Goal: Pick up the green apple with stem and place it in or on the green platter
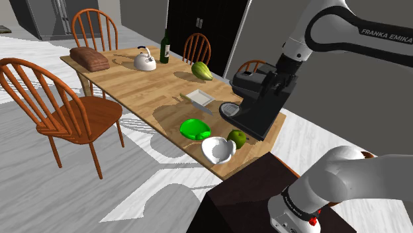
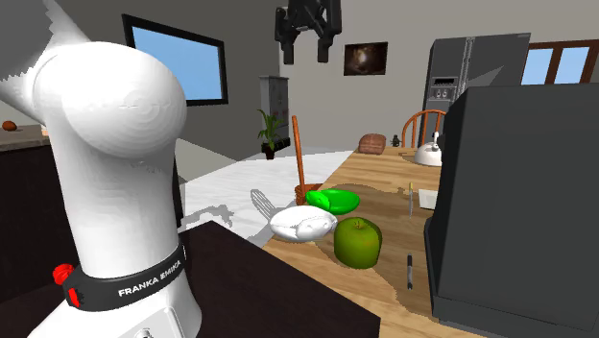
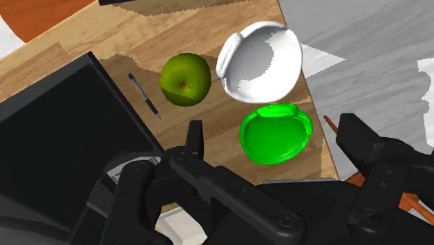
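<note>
The green apple [image 1: 236, 138] [image 2: 357, 240] [image 3: 186, 78] stands on the wooden table near its corner, beside a black coffee machine [image 1: 255, 106]. The bright green platter [image 1: 195, 128] [image 2: 331, 200] [image 3: 275, 132] lies close by, with a white bowl [image 1: 218, 149] [image 2: 302, 224] [image 3: 259, 61] touching or nearly touching both. My gripper [image 1: 276, 85] [image 2: 307, 48] [image 3: 271, 127] hangs high above this group, open and holding nothing. In the wrist view the platter shows between the spread fingers, far below them.
A black pen [image 3: 146, 94] lies between the apple and the coffee machine [image 3: 62, 139]. Farther along the table [image 1: 139, 86] are a white tray [image 1: 199, 98], a green fruit [image 1: 202, 71], a dark bottle [image 1: 165, 47], a kettle [image 1: 144, 60] and a loaf [image 1: 89, 58]. Wooden chairs [image 1: 56, 106] surround it.
</note>
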